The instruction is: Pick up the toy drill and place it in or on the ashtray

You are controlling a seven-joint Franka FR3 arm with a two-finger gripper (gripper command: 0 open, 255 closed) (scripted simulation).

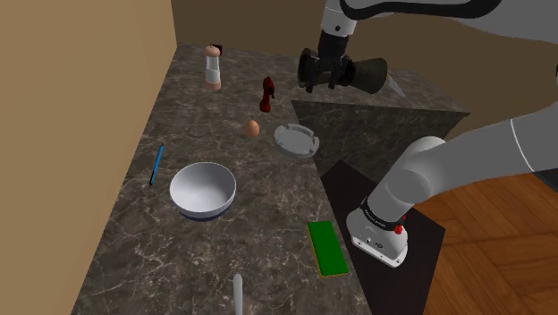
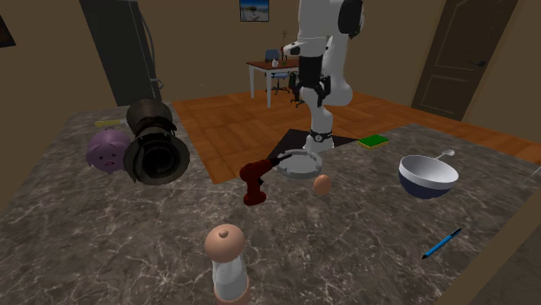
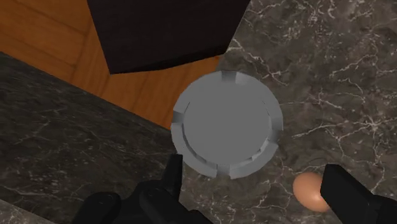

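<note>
The toy drill [image 1: 267, 93] [image 2: 254, 180] is dark red and stands on the marble counter, apart from the gripper. The ashtray [image 1: 297, 140] [image 2: 299, 163] [image 3: 226, 124] is a round grey dish with a notched rim, close to the counter's edge. My black gripper [image 1: 322, 85] [image 2: 310, 100] [image 3: 253, 168] hangs well above the ashtray, pointing down at it. Its fingers stand wide apart with nothing between them. The drill lies a short way from the ashtray, beyond a brown egg [image 1: 253, 129] [image 2: 322, 184] [image 3: 308, 191].
On the counter [image 1: 134, 251] are a white bowl [image 1: 203, 190] [image 2: 427, 176], a blue pen [image 1: 156, 164] [image 2: 442, 243], a green block [image 1: 327, 248] [image 2: 374, 140], a shaker [image 1: 213, 67] [image 2: 227, 264], a dark cylinder [image 2: 156, 143] and a purple piggy bank [image 2: 107, 152]. Walls bound two sides.
</note>
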